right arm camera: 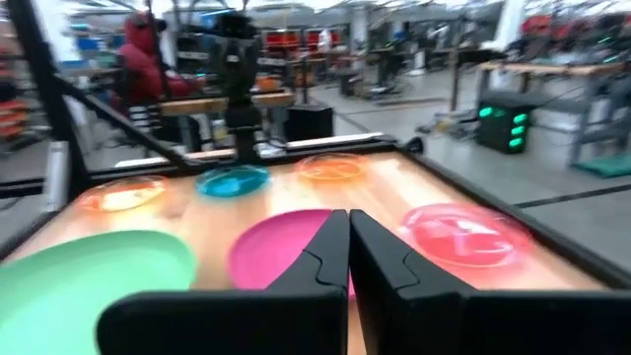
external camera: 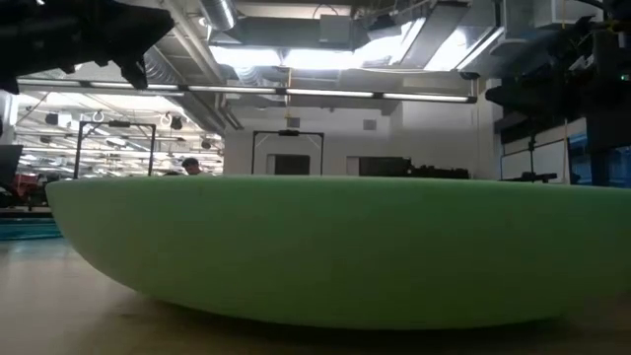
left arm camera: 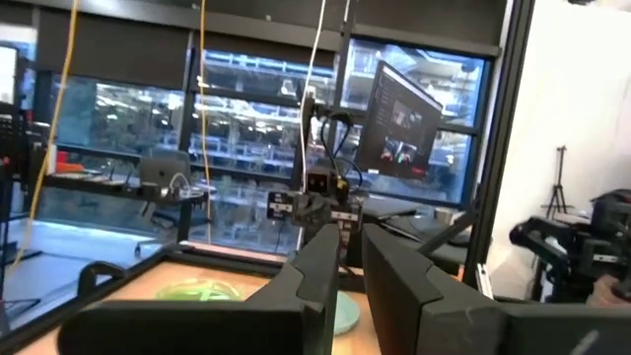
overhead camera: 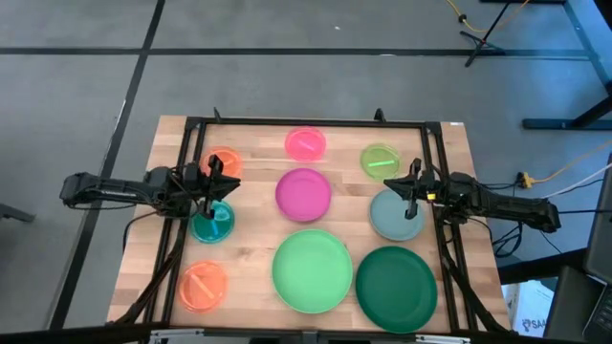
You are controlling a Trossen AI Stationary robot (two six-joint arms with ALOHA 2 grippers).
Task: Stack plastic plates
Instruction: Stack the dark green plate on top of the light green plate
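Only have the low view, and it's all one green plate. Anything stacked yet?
Observer: No. All nine plates lie apart on the table. Yours is the mint plate, beside the dark green plate.
Operator: Left gripper?
Observer: The left gripper is between an orange plate and the teal plate, holding nothing.
Operator: Right?
Observer: The right gripper is over the grey-blue plate edge, also empty.
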